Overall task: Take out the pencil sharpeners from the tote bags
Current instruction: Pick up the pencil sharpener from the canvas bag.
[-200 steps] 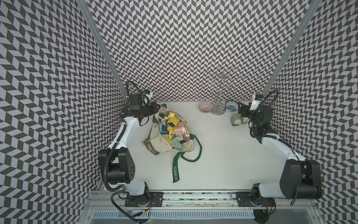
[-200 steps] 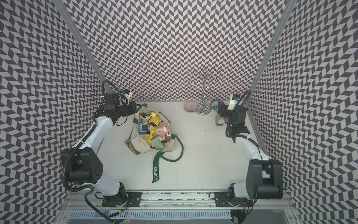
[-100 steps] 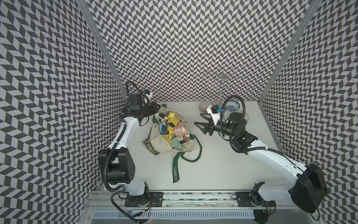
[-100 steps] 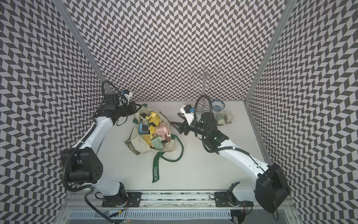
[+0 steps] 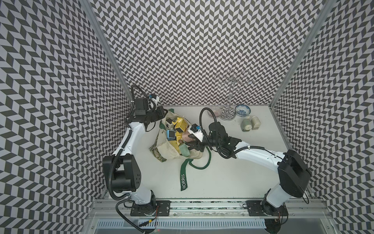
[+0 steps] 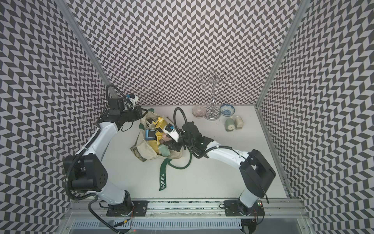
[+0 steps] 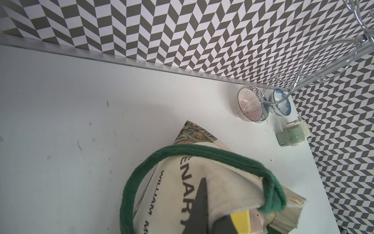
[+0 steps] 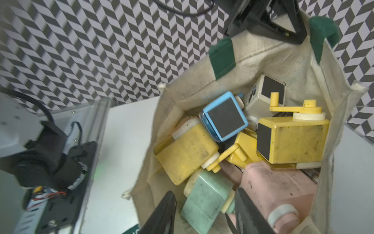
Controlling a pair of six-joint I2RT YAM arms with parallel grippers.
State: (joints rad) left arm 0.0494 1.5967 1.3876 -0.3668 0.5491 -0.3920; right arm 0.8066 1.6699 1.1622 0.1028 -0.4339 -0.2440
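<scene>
Nearest the rail, a dark green strap (image 5: 183, 178) lettered MORRIS trails from the tote bag (image 5: 166, 149) across the worktop (image 5: 232, 172).

The bag lies slumped, its leafy base corner nearest. Its long axis seems to run from that corner away to its far rim, and the mouth gapes upward and toward the right arm.

At the bag's near lip the right claw (image 5: 189, 146) reaches in, its two fingers apart on either side of the green sharpener (image 8: 206, 204). I cannot tell whether they press it yet. That sharpener lies on its side atop the pile; its long axis looks set across the claw's gap, cream end toward the pink sharpener (image 8: 277, 188) beside it.

The step in hand, as I judge it, is picking this green one. The next move calls for a firm pinch on its flat sides, then a lift clear of the lip without snagging canvas or a neighbour's crank.

Deeper in the bag sit yellow sharpeners (image 8: 188, 154), a blue one (image 8: 224, 117) showing its dark window, and a beige one (image 8: 265, 93).

At the bag's far rim the left claw (image 5: 162, 115) is clamped on the canvas, holding the mouth up.

Beyond the bag, well apart, two sharpeners (image 5: 251, 123) already stand on the worktop, so most of the job remains.
</scene>
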